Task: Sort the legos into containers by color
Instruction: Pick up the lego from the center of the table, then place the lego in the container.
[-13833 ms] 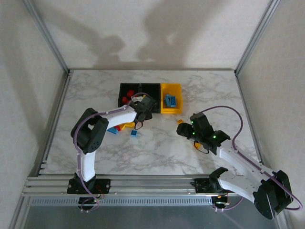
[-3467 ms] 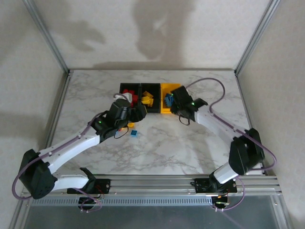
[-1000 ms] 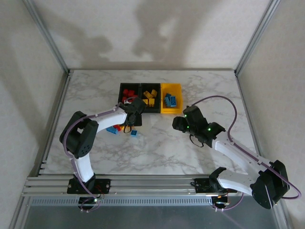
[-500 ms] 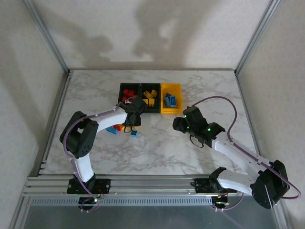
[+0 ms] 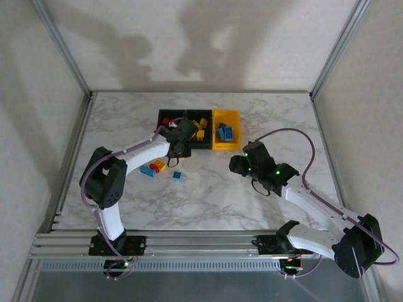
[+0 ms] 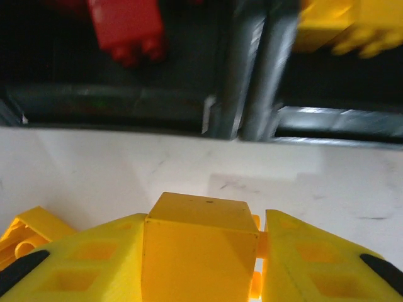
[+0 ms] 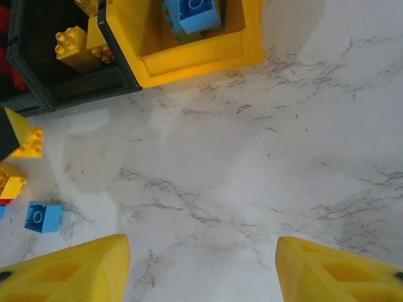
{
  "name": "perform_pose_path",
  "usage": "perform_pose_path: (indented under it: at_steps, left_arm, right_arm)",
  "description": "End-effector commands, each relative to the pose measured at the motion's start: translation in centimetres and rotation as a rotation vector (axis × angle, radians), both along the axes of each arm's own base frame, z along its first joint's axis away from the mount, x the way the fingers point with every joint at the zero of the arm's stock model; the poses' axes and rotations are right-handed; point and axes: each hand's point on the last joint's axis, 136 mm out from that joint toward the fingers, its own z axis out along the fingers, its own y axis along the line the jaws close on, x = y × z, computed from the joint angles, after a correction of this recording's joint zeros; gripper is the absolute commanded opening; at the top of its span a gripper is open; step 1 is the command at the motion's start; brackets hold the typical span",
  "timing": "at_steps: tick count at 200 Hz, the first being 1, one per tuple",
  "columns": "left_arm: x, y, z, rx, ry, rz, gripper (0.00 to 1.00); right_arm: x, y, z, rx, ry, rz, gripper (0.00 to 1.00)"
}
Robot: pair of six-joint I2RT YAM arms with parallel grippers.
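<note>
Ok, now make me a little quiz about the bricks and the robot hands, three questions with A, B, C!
1. Which bin holds the blue bricks?
A. the yellow bin
B. the left black bin
C. the middle black bin

2. What colour is the brick in the left gripper?
A. red
B. yellow
C. blue

3. How is the right gripper?
A. open and empty
B. shut on a red brick
C. shut on a blue brick

Answers:
1 A: the blue ones lie inside the yellow walls.
2 B: the left wrist view shows a yellow block clamped in it.
3 A: its fingers stand wide apart, with just bare table between them.
</note>
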Motion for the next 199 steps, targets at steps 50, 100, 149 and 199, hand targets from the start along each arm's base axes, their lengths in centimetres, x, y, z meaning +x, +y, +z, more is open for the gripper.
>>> perform_pose_path:
  at_steps: [50,100,149,199]
  left_arm:
    - [6.9,-4.8,5.9,-0.037,-0.116,-0.046,0.35]
    - [12.9,-6.2,4.3,0.017,-0.115,-0.018,0.35]
    - [14.6,-5.8,2.0,0.009,-0.092,0.003,0.36]
    - [14.6,-6.2,2.5,-0.017,-0.100,-0.005,0.56]
  right_arm:
    - [-0.7,-1.0,-0.2,0.030,-0.001,-0.047,0.62]
    - [-1.7,-2.1,0.0,0.043,0.000,-0.082,0.62]
    - [-1.8,-2.6,0.4,0.038,-0.011,-0.099,0.62]
    - [-1.5,-2.2,0.1,0.038,-0.001,-0.093,0.62]
